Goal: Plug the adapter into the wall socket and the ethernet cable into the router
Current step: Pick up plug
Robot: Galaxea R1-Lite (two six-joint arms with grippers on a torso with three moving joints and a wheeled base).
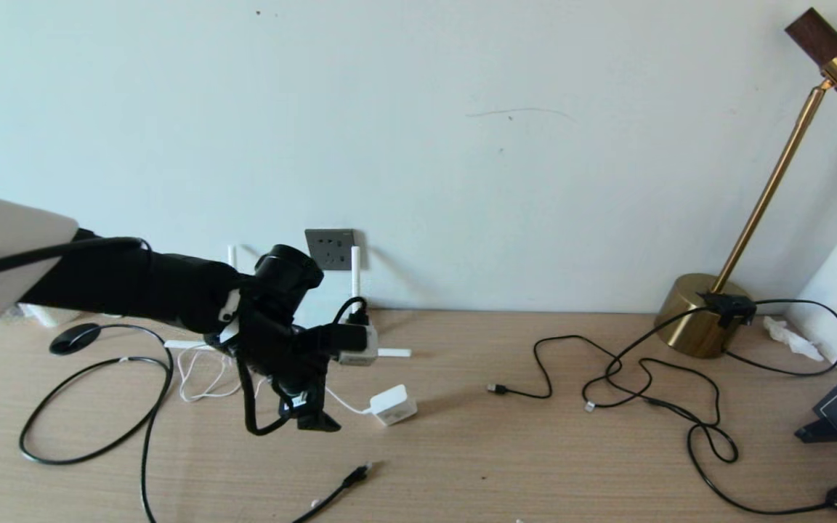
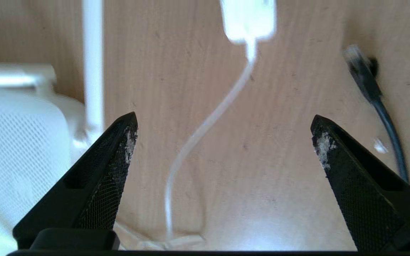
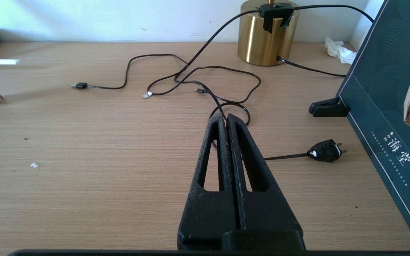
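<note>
While left tool (image 2: 222,142) hangs wide open, empty, adapter (image 1: 394,404) at 3 o'clock: skewed approach risks snagging cord (image 2: 205,124). Right tool (image 3: 227,119) shut, empty.

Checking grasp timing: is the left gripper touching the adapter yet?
Apart. The left wrist view shows the left gripper open above bare desk, with the adapter lying well beyond its fingertips.
</note>
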